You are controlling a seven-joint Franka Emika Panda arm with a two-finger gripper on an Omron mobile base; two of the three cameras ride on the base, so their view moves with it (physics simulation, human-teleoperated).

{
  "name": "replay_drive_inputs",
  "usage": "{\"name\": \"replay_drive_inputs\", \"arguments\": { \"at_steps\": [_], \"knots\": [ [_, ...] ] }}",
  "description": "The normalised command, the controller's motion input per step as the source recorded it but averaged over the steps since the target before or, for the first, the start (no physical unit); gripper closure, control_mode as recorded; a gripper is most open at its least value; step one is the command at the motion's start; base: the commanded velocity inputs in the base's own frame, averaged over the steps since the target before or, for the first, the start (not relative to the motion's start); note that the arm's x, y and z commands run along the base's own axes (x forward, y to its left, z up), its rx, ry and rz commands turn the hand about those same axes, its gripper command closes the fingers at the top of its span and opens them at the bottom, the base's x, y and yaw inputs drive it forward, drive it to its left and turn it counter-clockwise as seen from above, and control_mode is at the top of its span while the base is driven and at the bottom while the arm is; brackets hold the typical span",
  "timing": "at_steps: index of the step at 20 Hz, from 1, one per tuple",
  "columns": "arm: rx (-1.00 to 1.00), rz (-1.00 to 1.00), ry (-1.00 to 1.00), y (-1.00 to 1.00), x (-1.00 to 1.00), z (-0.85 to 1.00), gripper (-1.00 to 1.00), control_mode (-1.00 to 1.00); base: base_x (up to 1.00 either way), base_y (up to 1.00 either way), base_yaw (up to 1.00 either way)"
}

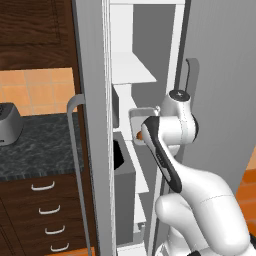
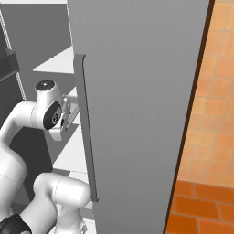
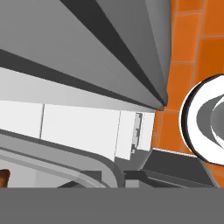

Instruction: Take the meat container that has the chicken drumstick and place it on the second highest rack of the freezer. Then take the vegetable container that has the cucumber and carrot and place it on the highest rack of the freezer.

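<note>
While the arm reaches into the freezer (image 1: 131,65), I see the pincer (image 1: 138,131) clenched on the tray (image 1: 136,116) carrying the drumstick (image 1: 138,135).

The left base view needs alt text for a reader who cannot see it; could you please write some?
A white robot arm reaches into an open grey freezer with white shelves, holding a pale container at a middle shelf. An orange-brown bit of drumstick shows there. At left are a dark stone counter and wooden drawers.
</note>
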Motion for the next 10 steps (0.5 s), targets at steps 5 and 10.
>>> {"name": "replay_drive_inputs", "arguments": {
  "at_steps": [5, 10],
  "knots": [
    [0.0, 0.0, 0.0, 0.0, 0.37, -0.14, 1.0, -1.0, 0.0, 0.0, 0.0],
    [-0.02, 0.0, 0.0, 0.0, 0.19, -0.42, 1.0, -1.0, 0.0, 0.0, 0.0]
  ]
}}
